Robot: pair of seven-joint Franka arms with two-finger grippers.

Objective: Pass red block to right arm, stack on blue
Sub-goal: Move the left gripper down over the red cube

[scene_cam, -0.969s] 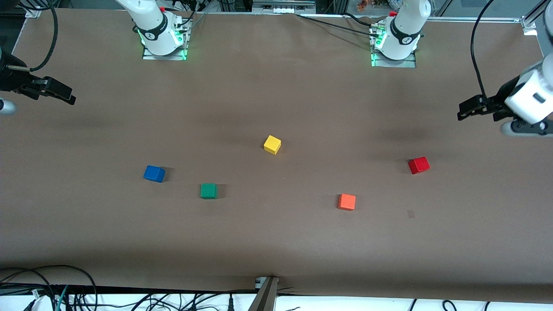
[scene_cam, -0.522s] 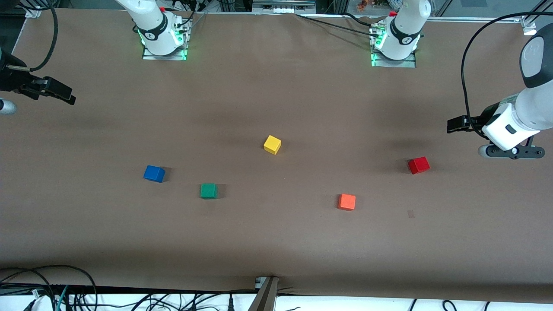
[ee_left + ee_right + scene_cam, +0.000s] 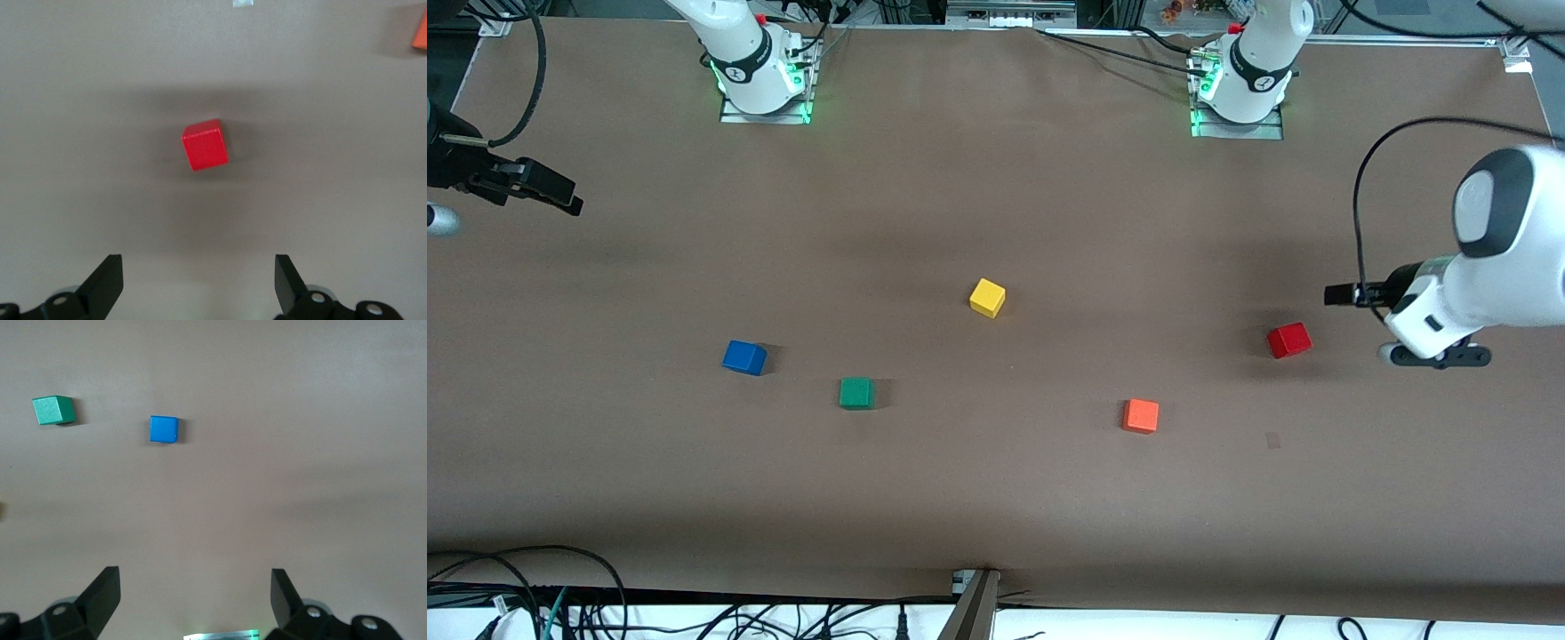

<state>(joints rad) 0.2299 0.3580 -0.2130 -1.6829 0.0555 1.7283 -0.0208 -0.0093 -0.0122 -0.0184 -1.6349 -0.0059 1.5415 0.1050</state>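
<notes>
1. The left gripper (image 3: 199,283), jaws apart, hangs over the bench (image 3: 996,498) just beside the red block (image 3: 1288,340).
2. The right gripper (image 3: 193,600), jaws apart, waits at its end, well apart from the blue cube (image 3: 744,357).

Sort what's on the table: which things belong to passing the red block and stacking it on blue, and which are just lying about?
Part of the job:
red block, on the table
blue cube, toward the right arm's end
left gripper, open, beside the red block
right gripper, open, waiting

Just lying about:
yellow cube
green cube
orange cube
</notes>
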